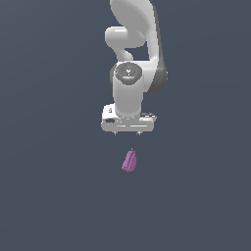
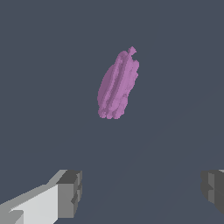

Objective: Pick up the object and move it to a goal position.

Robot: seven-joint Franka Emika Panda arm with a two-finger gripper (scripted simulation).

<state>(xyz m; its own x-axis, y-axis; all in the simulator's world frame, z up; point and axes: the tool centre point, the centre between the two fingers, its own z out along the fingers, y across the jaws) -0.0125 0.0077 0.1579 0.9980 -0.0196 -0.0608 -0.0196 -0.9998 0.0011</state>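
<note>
**Fingers wide, poised short of the purple piece**

The arm's fingers (image 1: 127, 132) are spread wide and hold nothing; in the wrist view the two grey pads (image 2: 70, 192) sit far apart with bare bench (image 2: 175, 65) between them. The object (image 1: 129, 161), a small purple-pink lumpy piece tapered at one end, lies on the bench ahead of the fingers and apart from them, not yet between them. It looks much narrower than the gap, so width is no obstacle.

The step in hand appears to be the approach before the grasp: nothing is lifted, and no goal marker shows in either view.

The next move likely calls for bringing the fingers forward until the piece sits centred in the gap, then lowering so the pads flank its middle. The piece lies slanted relative to the line joining the pads, so some wrist rotation may help them close across its narrow width rather than along its length.
</note>
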